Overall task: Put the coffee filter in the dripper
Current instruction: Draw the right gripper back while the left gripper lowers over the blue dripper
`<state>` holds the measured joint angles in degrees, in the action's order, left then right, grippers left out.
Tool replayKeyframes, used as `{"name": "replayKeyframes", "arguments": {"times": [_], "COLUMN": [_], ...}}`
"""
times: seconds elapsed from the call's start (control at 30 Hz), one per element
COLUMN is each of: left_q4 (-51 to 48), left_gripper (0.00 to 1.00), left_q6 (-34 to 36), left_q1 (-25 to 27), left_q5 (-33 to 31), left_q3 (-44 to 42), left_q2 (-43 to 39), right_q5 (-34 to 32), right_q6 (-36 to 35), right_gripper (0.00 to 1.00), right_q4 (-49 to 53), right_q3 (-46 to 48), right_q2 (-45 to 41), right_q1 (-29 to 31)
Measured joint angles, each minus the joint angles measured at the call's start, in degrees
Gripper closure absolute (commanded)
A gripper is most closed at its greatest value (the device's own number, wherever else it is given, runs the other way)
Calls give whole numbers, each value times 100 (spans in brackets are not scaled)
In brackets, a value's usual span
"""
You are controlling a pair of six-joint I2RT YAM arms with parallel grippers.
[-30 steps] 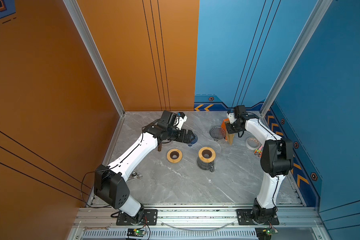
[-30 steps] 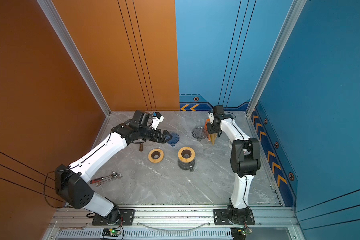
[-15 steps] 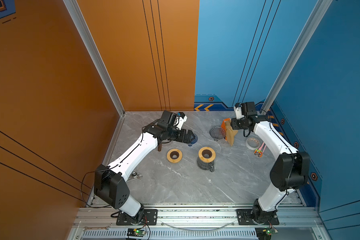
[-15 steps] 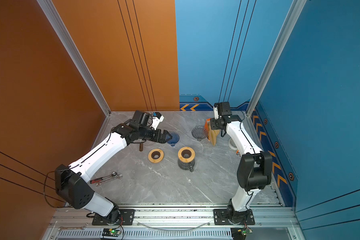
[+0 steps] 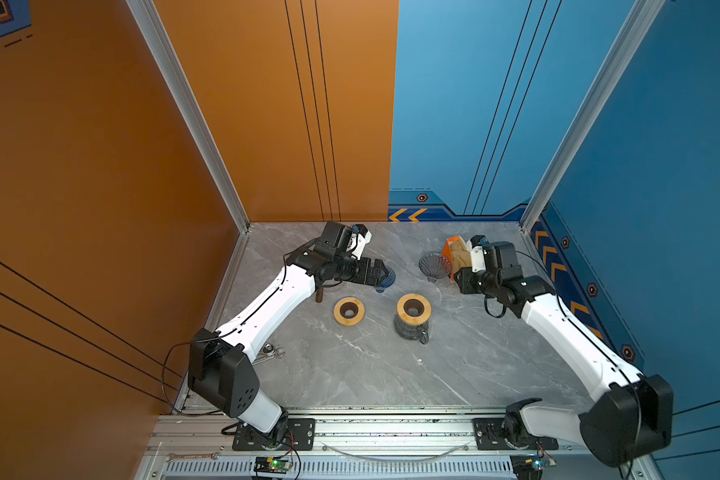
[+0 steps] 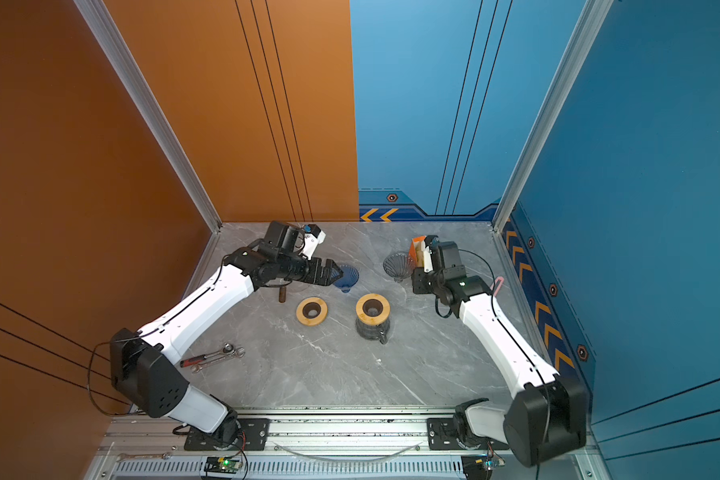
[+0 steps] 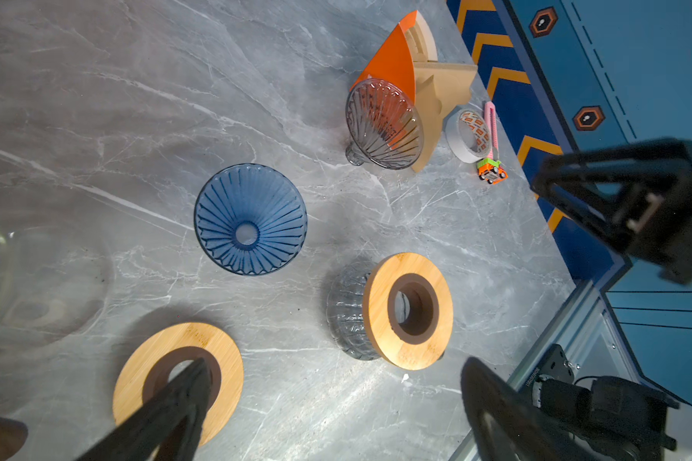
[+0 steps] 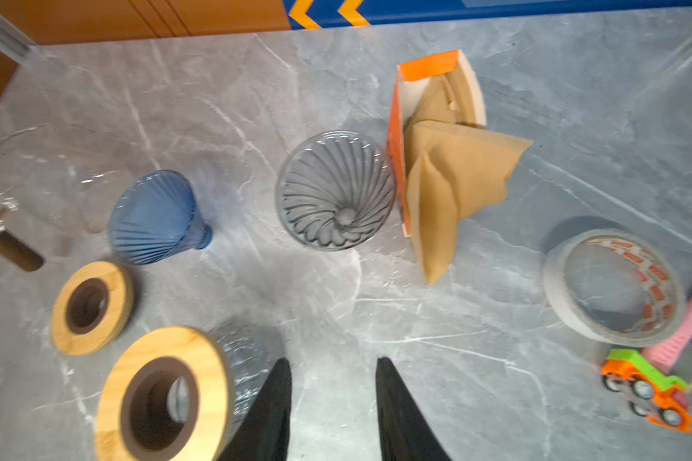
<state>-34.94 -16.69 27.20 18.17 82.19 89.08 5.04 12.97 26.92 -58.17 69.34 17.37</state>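
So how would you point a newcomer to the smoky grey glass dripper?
Look to the far right corner of the grey marble table, by the blue wall. An orange-fronted wooden holder of brown paper filters stands there, and the ribbed smoky grey glass cone dripper sits beside its orange face. The only other cone dripper is blue.

A wooden ring sits on the jug, and a loose ring lies just left of the jug. Behind the jug to its left sits the left dripper; behind it to its right sits the right dripper, against the filter holder with paper filters in it. Farther right of the jug lie a tape roll and toy car; wrenches lie well off front-left.
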Motion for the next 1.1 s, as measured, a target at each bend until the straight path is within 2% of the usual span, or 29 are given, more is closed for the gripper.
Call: {"name": "replayKeyframes", "arguments": {"times": [0.17, 0.33, 0.43, 0.73, 1.1], "left_q4": [0, -133, -332, -756, -1038], "left_gripper": [3, 8, 18, 27, 38], "left_q6": [-278, -623, -824, -1226, -1381], "left_q1": [-44, -107, -133, -315, -481], "left_q5": [-201, -409, -575, -658, -387], "left_q3": [0, 149, 415, 1241, 1797], "left_q2": [203, 704, 1049, 1808, 2533], "right_q5": [33, 57, 125, 487, 529], "right_q6": [485, 820, 964, 1303, 1346], "right_gripper": [59, 48, 35, 1, 0], "right_q4": [-236, -247, -247, -243, 181], "right_q3": [804, 1268, 1432, 1910, 1956], "right_q2": [-1226, -2085, -2437, -3248, -3681], "right_q1": [651, 1226, 1445, 1751, 1764]}}
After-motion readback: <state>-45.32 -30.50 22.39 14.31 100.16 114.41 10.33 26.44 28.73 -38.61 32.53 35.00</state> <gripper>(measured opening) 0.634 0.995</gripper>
